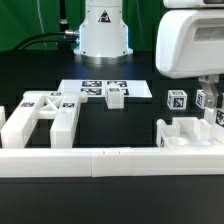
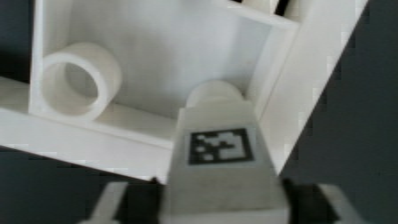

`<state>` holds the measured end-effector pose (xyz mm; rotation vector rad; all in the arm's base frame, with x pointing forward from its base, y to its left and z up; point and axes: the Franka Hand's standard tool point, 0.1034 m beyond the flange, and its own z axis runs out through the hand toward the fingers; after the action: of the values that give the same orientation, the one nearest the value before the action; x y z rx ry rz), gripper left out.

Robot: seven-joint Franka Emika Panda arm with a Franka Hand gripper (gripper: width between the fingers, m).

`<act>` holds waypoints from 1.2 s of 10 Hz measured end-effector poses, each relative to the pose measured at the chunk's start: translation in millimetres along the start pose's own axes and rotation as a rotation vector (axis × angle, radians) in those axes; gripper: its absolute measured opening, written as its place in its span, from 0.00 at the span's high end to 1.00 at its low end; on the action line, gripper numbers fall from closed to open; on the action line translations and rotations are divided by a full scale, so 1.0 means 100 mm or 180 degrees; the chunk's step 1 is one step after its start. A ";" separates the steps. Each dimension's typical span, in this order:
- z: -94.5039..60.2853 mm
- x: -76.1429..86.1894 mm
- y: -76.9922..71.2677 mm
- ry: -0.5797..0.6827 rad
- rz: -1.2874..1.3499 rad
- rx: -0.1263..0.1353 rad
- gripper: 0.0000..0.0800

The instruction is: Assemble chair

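Nearest to us, the long low rail (image 1: 100, 160) runs across the black desk (image 1: 135, 118), and we place everything else from it. Just behind the rail, toward the exterior view's left, lies a slotted chair panel (image 1: 40, 115) with crossed braces. Just behind the rail toward the exterior view's right sits a boxy, open-topped chair part (image 1: 185, 132).

Over the far edge of that part, the tool (image 1: 208, 104) hangs low under the arm's bulky white housing (image 1: 190, 45). In the wrist view the tool (image 2: 217, 208) has a tagged chair block (image 2: 217, 150) between its dark fingers (image 2: 128, 205). They lie against both of its sides with no gap that we can see, so we read the tool as clenched on that block. Beyond the block, the wrist view shows a white panel with a round hole (image 2: 75, 82); it belongs to the boxy, open-topped chair part.

Farther from the rail, a small tagged cube (image 1: 177, 99) stands on the desk just beside the tool, on the exterior view's left of it. Another tagged cube (image 1: 115, 97) rests at the near edge of the marker board (image 1: 85, 88), behind the rail's middle. Farthest from the rail stands the robot's base (image 1: 105, 30).
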<state>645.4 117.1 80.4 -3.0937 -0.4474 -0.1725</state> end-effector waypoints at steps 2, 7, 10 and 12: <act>0.00 0.00 0.00 0.0000 0.0136 0.0007 0.64; 0.02 0.02 -0.01 0.0154 0.2107 0.0089 0.64; 0.02 0.01 -0.02 0.0136 0.3487 0.0080 0.64; 0.02 0.02 -0.01 0.0073 0.4061 0.0070 0.64</act>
<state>646.9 119.0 78.4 -2.6763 1.4418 -0.1530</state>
